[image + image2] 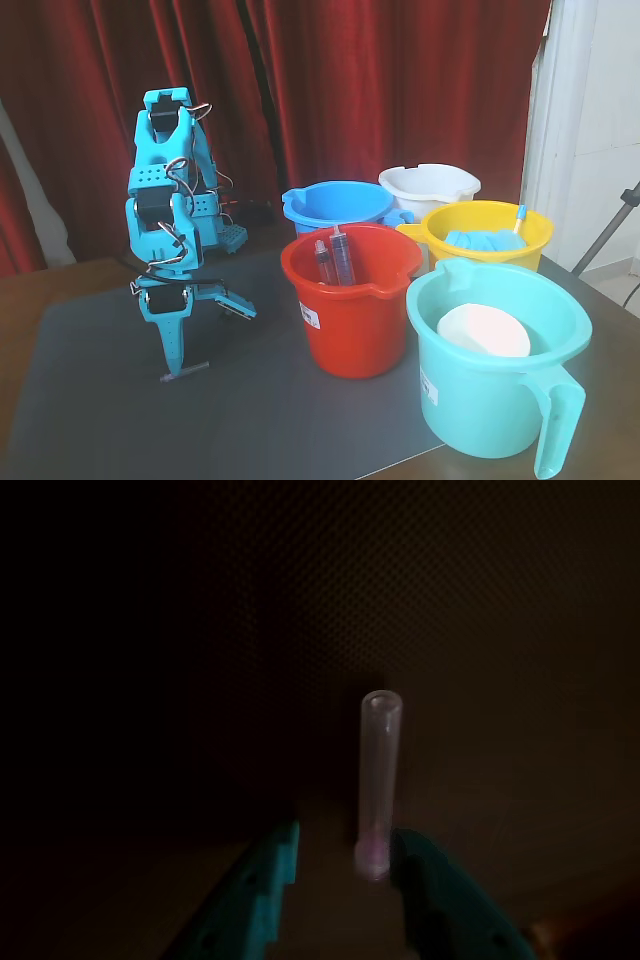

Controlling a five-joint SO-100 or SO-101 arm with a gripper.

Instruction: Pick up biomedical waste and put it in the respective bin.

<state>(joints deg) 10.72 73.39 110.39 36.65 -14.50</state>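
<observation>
The biomedical waste (pixel 380 780) is a thin translucent purplish stick lying on the dark mat. In the fixed view it (pixel 186 372) lies at the foot of the arm, left of the buckets. My teal gripper (pixel 345 855) points down at the mat and is open, with one finger on each side of the stick's near end. The stick lies close to the right finger (pixel 420 875) in the wrist view. In the fixed view my gripper (pixel 210 342) has one finger down by the stick and the other spread out to the right. The white bin (pixel 440 190) stands at the back right, behind the yellow bucket.
A red bucket (pixel 355 320) holding dark-barrelled syringes (pixel 335 260) stands right of the arm. A blue bucket (pixel 335 205), a yellow bucket (pixel 490 235) and a teal jug-like bucket (pixel 500 380) cluster around it. The dark mat (pixel 120 420) covers the table.
</observation>
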